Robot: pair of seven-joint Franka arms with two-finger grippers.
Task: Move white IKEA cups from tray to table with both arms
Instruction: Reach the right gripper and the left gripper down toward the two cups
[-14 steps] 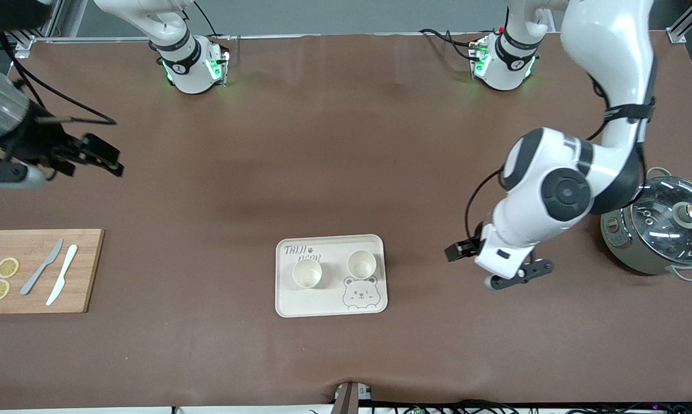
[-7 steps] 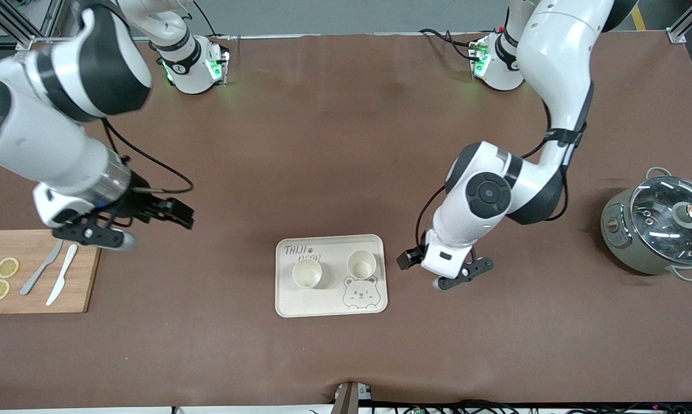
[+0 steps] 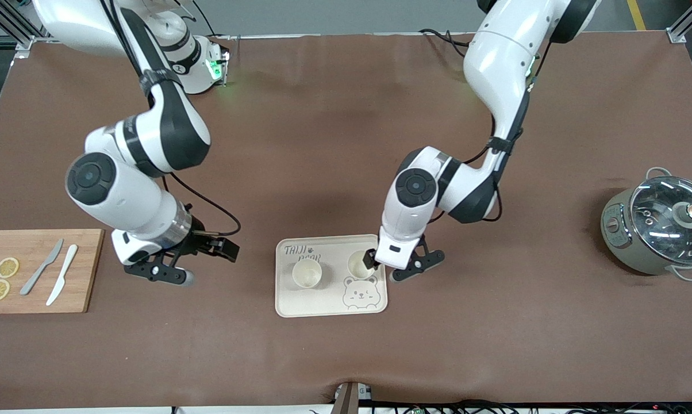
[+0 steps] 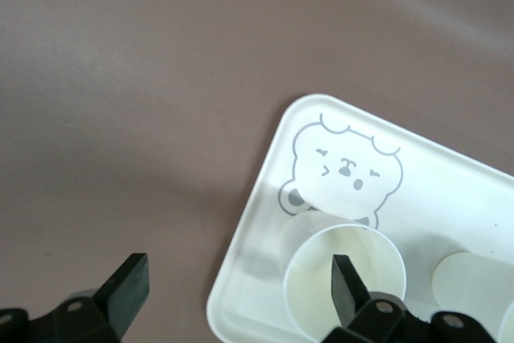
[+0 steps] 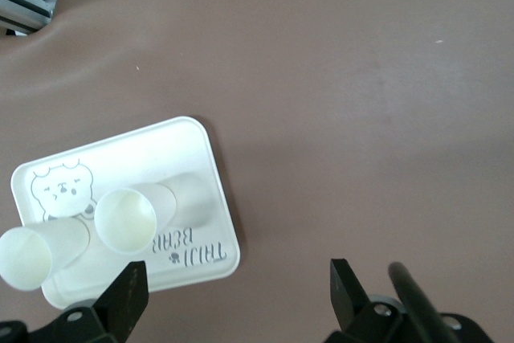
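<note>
Two white IKEA cups stand upright on the bear-printed tray (image 3: pixel 329 305). One cup (image 3: pixel 307 273) is toward the right arm's end, the other (image 3: pixel 357 265) toward the left arm's end. My left gripper (image 3: pixel 389 264) is open and empty at the tray's edge. In the left wrist view (image 4: pixel 237 283), one finger is over that cup's mouth (image 4: pixel 313 279) and the other is over bare table. The second cup (image 4: pixel 470 287) shows beside it. My right gripper (image 3: pixel 191 260) is open and empty over the table beside the tray. The right wrist view (image 5: pixel 237 291) shows both cups (image 5: pixel 127 218) (image 5: pixel 28 259).
A wooden cutting board (image 3: pixel 87 270) with lemon slices (image 3: pixel 7 267) and two knives (image 3: pixel 61 282) lies at the right arm's end. A grey pot with a glass lid (image 3: pixel 659 230) stands at the left arm's end. Brown table surrounds the tray.
Both arms have swung in toward the tray. The left gripper moved from near the pot to the tray's edge over a cup. The right gripper moved from beside the cutting board toward the tray.
</note>
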